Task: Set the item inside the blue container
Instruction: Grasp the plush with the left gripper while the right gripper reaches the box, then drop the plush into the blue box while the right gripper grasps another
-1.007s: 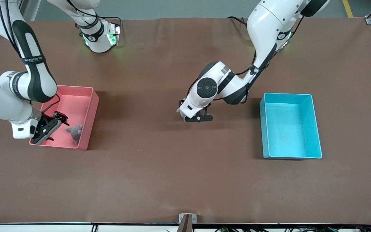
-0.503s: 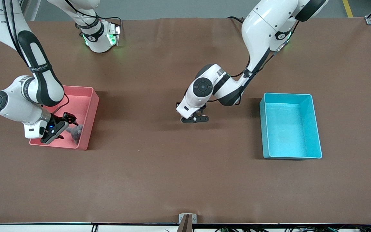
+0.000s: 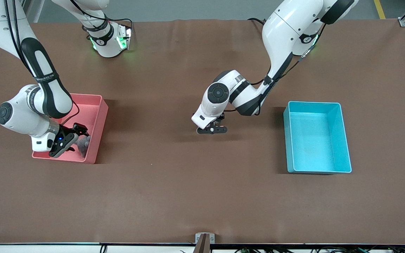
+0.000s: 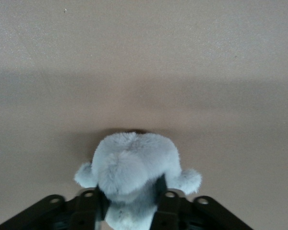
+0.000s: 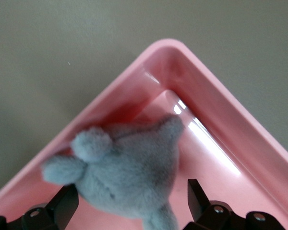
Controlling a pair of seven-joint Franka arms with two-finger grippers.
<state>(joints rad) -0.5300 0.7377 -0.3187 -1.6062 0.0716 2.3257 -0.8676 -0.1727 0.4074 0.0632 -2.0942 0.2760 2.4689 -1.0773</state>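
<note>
In the front view the right gripper (image 3: 73,140) has pushed deeper into the pink bin (image 3: 99,117) than a second ago and now sits right up against the grey plush (image 3: 84,144), which lies by the bin wall nearer the camera. The left gripper (image 3: 211,129) has drifted a little toward the right arm's end and hangs low over the middle of the table (image 3: 188,196). The blue container (image 3: 344,137) stands empty toward the left arm's end, well apart from both grippers, with bare tabletop between it and the left gripper and on all its sides.

The left wrist view shows what the front view hides: a pale plush (image 4: 132,165) is pinched between the closed-in fingers (image 4: 166,199) of the left gripper (image 4: 129,203), over plain tabletop.

The right wrist view shows the grey plush (image 5: 127,175) tucked into a corner of the pink bin (image 5: 216,117), close to two walls. The right gripper (image 5: 132,203) is spread wide, one finger (image 5: 66,203) on each side of the plush, holding nothing.
</note>
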